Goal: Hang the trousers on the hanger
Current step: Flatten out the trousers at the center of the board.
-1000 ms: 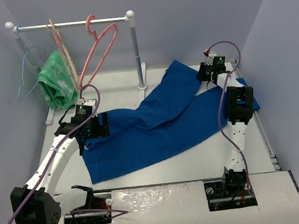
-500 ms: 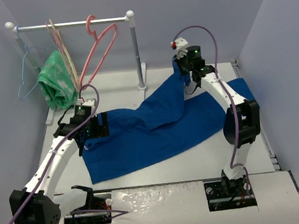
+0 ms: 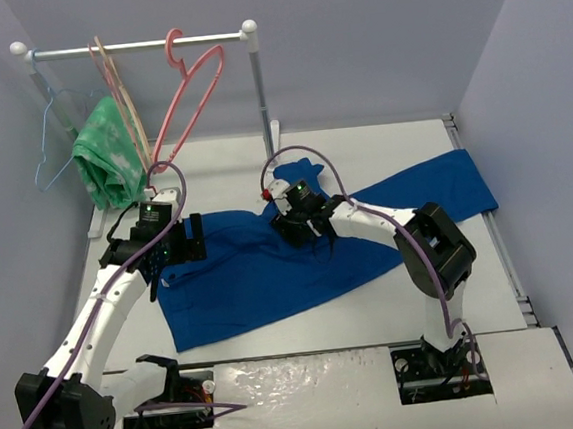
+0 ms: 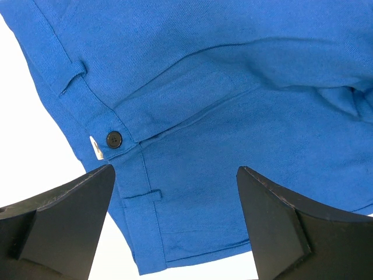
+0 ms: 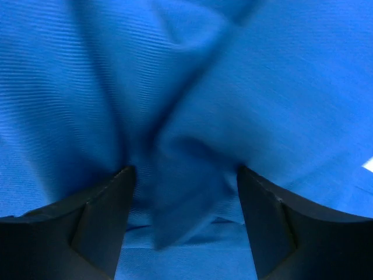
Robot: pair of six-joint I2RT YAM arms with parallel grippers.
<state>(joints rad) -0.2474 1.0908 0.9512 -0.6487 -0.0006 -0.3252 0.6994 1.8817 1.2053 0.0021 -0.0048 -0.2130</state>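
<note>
The royal-blue trousers [image 3: 262, 277] lie spread on the white table, one leg reaching to the far right and the other bunched up over the middle. My right gripper [image 3: 302, 223] sits low over that bunch. In the right wrist view it [image 5: 185, 169] is open, with a loose fold of the trousers [image 5: 280, 87] between the fingers. My left gripper [image 3: 174, 252] hovers over the waistband at the left. It [image 4: 175, 169] is open above the buttoned band of the trousers [image 4: 221, 116]. The pink hanger [image 3: 171, 46] hangs tilted on the rail at the back left.
The rail's right post [image 3: 258, 86] stands on the table just behind the trousers. On the rail also hang a green patterned cloth [image 3: 106, 160], a beige hanger [image 3: 121, 98] and a thin light-blue wire hanger [image 3: 50, 145]. Walls close in on three sides.
My right arm swept from the far right corner to the middle, dragging one trouser leg with it, and its jaws have opened. The left arm has barely moved.
</note>
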